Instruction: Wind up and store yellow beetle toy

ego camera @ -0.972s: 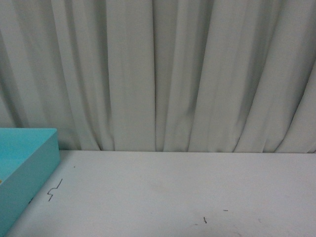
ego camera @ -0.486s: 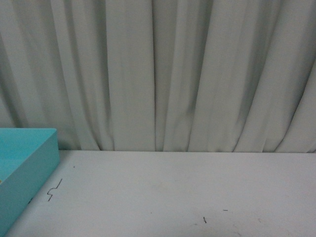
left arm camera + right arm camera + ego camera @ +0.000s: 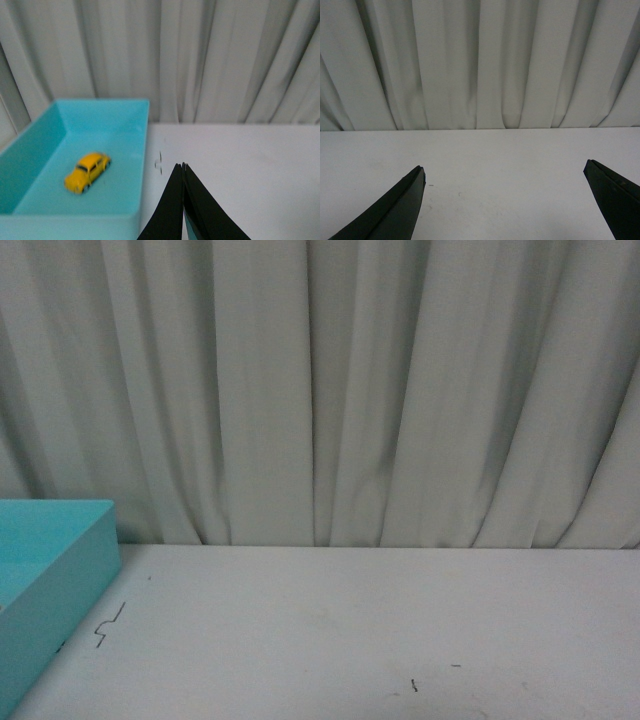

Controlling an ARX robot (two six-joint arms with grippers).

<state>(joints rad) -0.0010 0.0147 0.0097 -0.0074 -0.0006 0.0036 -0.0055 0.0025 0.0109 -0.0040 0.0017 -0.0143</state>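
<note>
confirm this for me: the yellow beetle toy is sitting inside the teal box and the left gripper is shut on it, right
Not quite. The yellow beetle toy does sit inside the teal box, but the left gripper is not shut on it: the left wrist view shows its jaws closed on nothing, over the white table beside the box, apart from the toy.

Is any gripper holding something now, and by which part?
Nothing. The left gripper is shut empty, the right gripper open; the yellow beetle toy lies in the turquoise box.

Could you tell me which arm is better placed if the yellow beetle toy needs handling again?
Probably the left. Its hand, shut and empty, is beside the turquoise box holding the yellow beetle toy; the right hand shows only bare table.
</note>
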